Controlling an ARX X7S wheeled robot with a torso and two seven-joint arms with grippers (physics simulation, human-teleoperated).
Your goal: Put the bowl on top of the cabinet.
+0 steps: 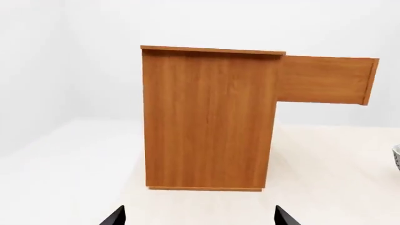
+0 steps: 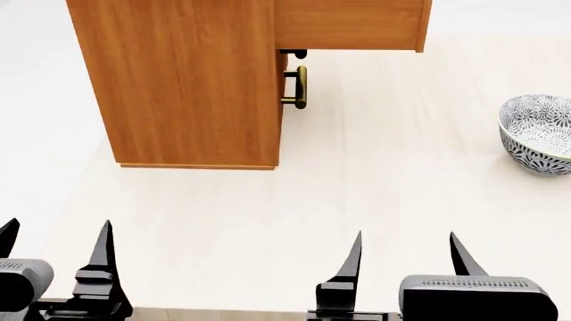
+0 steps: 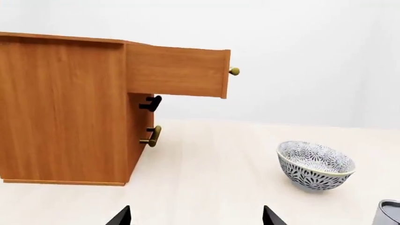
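Both grippers are shown spread wide and empty above the near edge of the desk (image 2: pixel 267 221): the left gripper (image 2: pixel 55 244) and the right gripper (image 2: pixel 406 253) touch nothing. The bowl (image 2: pixel 538 132) is seen upright near the right edge, well apart from the cabinet (image 2: pixel 187 87), whose top drawer (image 2: pixel 348 23) is pulled out.

Head view: high, angled forward and down over the desk (image 2: pixel 375 200); cabinet (image 2: pixel 192 80) top cropped. Left wrist view: low, near level, facing the cabinet (image 1: pixel 209 117) side squarely. Right wrist view: low, same heading, set further right. All three share the cabinet side and open drawer (image 3: pixel 175 70).
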